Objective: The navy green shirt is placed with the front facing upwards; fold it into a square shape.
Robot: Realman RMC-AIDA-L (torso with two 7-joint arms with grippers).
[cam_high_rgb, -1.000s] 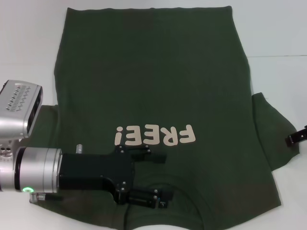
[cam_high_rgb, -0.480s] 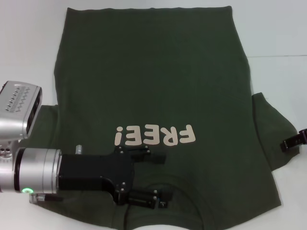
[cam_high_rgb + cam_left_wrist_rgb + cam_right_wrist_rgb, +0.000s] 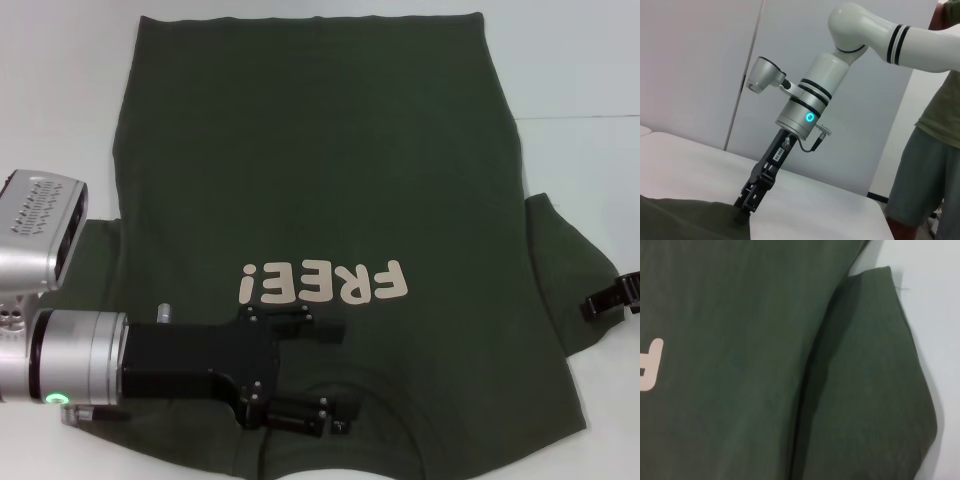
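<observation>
White table [image 3: 60, 90] — one navy green shirt [image 3: 320, 160], two grippers.

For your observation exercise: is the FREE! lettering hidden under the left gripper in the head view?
No. The lettering lies fully visible just beyond the left gripper on the shirt.

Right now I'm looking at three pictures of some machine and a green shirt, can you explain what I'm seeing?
It is a two-armed robot folding a navy green shirt that lies front up on a white table. One picture looks down from its head. The left gripper hovers open near the collar. The right gripper reaches the sleeve's edge. The left wrist's camera shows that right gripper touching the cloth, and a person stands beyond. The right wrist's camera shows the sleeve and part of the shirt's body.
</observation>
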